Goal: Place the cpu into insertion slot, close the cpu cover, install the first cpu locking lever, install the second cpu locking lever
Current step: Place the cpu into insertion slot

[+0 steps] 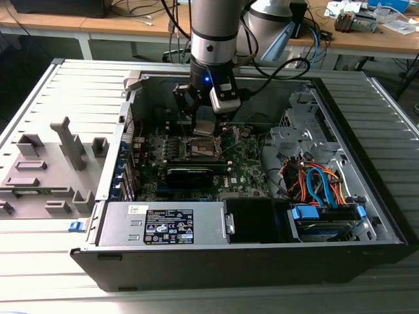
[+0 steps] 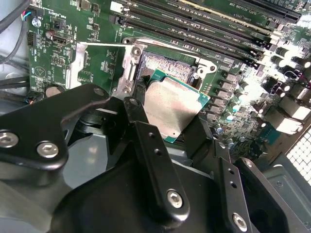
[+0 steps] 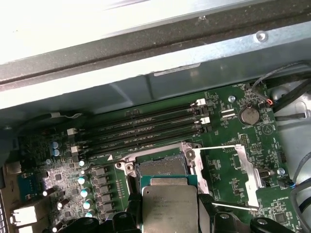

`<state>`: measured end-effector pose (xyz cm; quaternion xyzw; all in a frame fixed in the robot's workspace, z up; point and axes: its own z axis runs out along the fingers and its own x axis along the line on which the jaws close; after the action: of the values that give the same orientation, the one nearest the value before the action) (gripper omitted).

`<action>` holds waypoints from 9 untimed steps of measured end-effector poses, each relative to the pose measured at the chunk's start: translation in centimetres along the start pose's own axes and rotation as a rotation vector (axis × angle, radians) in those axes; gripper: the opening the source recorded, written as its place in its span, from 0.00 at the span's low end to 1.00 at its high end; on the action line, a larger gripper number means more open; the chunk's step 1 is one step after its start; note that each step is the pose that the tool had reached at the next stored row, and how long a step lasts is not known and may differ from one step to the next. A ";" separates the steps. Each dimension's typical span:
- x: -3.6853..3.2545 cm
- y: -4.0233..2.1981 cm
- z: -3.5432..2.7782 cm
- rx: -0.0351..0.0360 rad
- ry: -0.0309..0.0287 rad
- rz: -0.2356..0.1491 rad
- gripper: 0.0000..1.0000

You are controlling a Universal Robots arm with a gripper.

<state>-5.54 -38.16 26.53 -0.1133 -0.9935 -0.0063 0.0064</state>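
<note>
We see ribbed grey metal table [image 1: 39, 261]; wooden table [image 1: 118, 26] behind, cables strewn on it. On ribbed table: open black computer case [image 1: 196, 271], green motherboard [image 1: 249, 167] inside. Black jaws clamped on cpu [image 2: 172, 109], a flat square with dull silver lid and green rim, held over insertion slot [image 2: 167, 65] with brownish pin field and silver border. We note cpu cover [image 2: 127, 68], thin silver windowed frame, flipped open beside slot.

The power supply label [image 1: 168, 227] bears print too small to read.
</note>
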 end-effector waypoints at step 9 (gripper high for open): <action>0.00 0.00 0.08 0.0036 -0.0014 0.036 0.55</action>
<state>-5.55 -38.16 26.46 -0.1310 -0.9914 -0.0044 0.0060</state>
